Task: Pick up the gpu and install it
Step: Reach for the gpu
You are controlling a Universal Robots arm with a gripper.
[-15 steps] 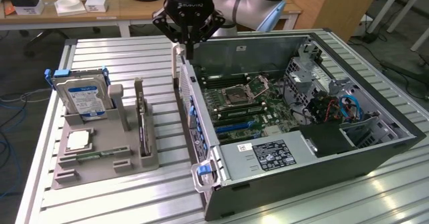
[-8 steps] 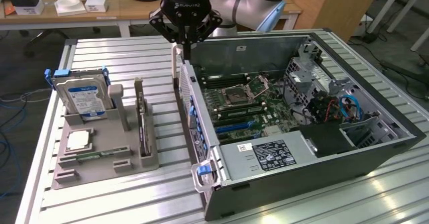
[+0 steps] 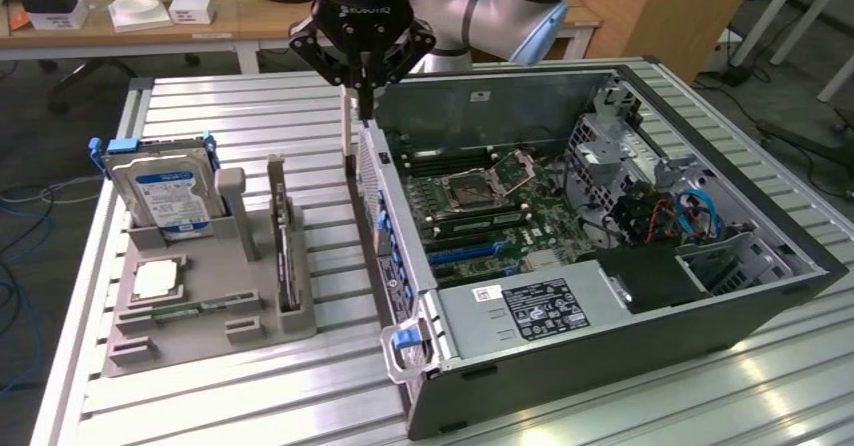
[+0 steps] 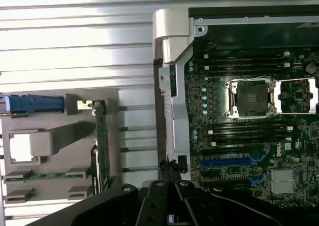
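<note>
The gpu (image 3: 280, 234) stands on its long edge in a slot at the right side of the grey holder (image 3: 174, 338), a thin dark card. In the wrist view the gpu (image 4: 102, 146) shows edge-on as a narrow green strip in the holder (image 4: 50, 119). My gripper (image 3: 360, 84) hangs high over the table, above the open computer case's wall nearest the holder and beyond the far end of the card. Its fingers are shut with nothing between them. The gripper (image 4: 169, 167) tips show dark in the wrist view, over the case's edge.
The open computer case (image 3: 747, 296) lies on its side, its motherboard (image 3: 487, 216) exposed with an open CPU socket (image 3: 487, 181) and blue slots (image 4: 229, 162). In the holder stand a blue-labelled hard drive (image 3: 167, 198) and a square CPU chip (image 3: 158, 278). A desk is behind.
</note>
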